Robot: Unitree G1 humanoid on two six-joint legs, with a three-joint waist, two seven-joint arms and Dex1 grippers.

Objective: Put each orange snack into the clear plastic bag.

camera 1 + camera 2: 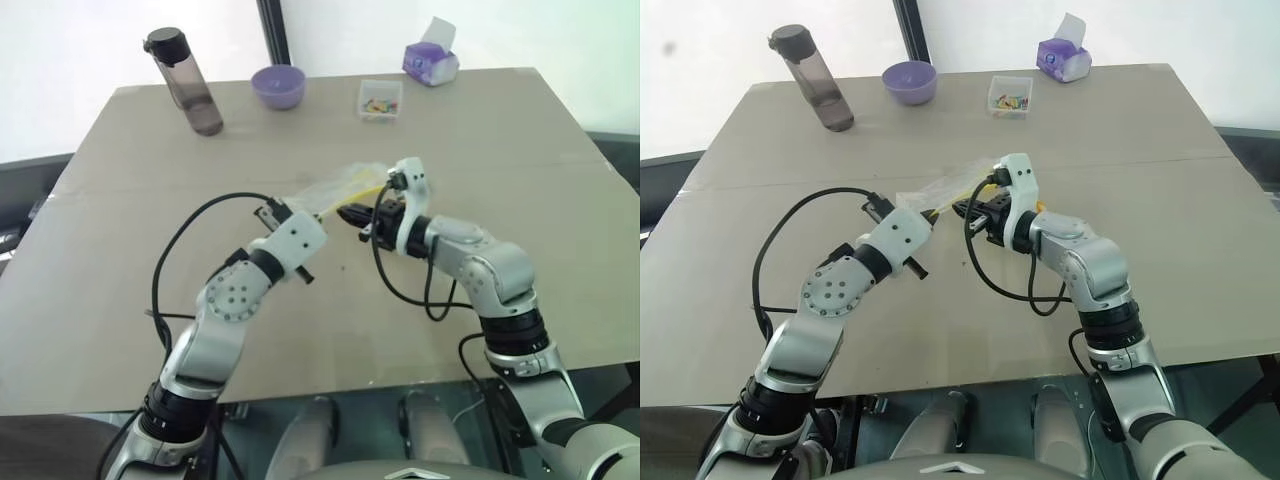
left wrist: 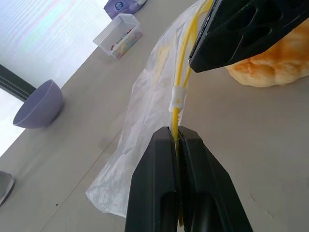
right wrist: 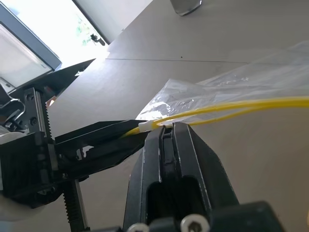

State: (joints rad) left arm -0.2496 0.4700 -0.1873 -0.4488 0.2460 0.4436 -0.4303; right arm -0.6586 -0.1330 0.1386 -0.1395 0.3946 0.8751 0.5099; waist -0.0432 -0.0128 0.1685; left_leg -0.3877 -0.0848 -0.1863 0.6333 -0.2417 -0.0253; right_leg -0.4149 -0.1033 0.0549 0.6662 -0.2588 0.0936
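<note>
The clear plastic bag (image 1: 345, 185) hangs just above the middle of the table, held by its yellow strip (image 2: 186, 53). My left gripper (image 1: 320, 213) is shut on one end of that strip. My right gripper (image 1: 350, 214), facing it closely, is shut empty beside the strip a little further along. In the left wrist view my own fingertips (image 2: 164, 140) pinch the strip, and one orange snack (image 2: 275, 63) lies on the table behind the right gripper's black fingers (image 2: 241, 29). The right wrist view has the left gripper's fingers (image 3: 111, 135) just beyond my right fingertips (image 3: 186, 133).
Along the far side of the table (image 1: 520, 160) stand a dark bottle (image 1: 185, 82), a purple bowl (image 1: 278, 86), a small clear box of coloured bits (image 1: 380, 100) and a purple tissue pack (image 1: 430, 62). Black cables loop beside both wrists.
</note>
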